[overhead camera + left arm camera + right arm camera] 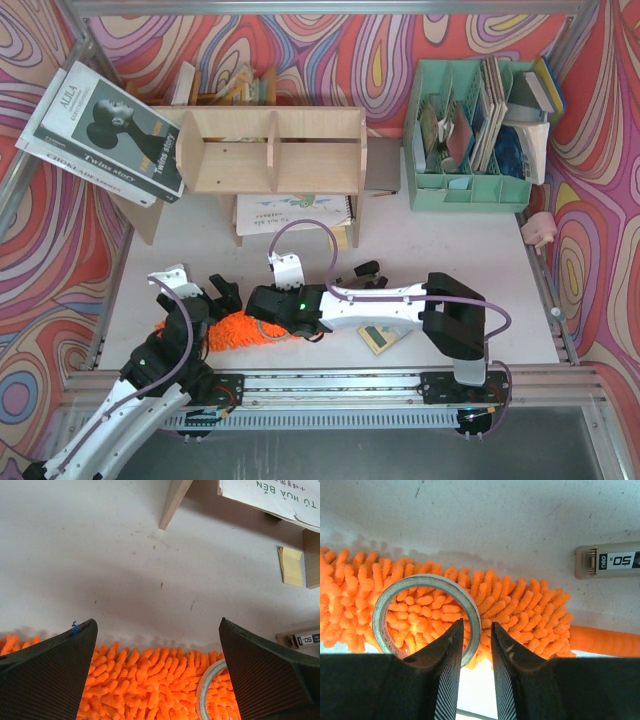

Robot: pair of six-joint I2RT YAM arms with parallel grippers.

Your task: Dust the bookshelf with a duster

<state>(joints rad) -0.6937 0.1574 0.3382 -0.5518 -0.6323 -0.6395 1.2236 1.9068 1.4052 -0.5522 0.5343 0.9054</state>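
The orange fluffy duster (pixel 240 328) lies flat on the white table near the front edge, between the two arms. A roll of tape (pixel 382 610) rests on its shaggy head (pixel 520 605), and the thin orange handle (pixel 605 641) sticks out to one side. My right gripper (pixel 477 630) straddles the roll's rim with its jaws slightly apart; the rim touches one finger only. Over the head my left gripper (pixel 157 670) hovers wide open, the tape roll (pixel 207 680) by its right finger. The plywood bookshelf (pixel 270 150) stands at the back.
A mint-green file organizer (pixel 470 130) stands at the back right. Books (pixel 105 130) lean at the back left, and a notebook (pixel 295 212) lies under the shelf. A small grey stapler and yellow sticky notes (pixel 292 566) lie near the duster. A booklet (pixel 380 338) lies under the right arm.
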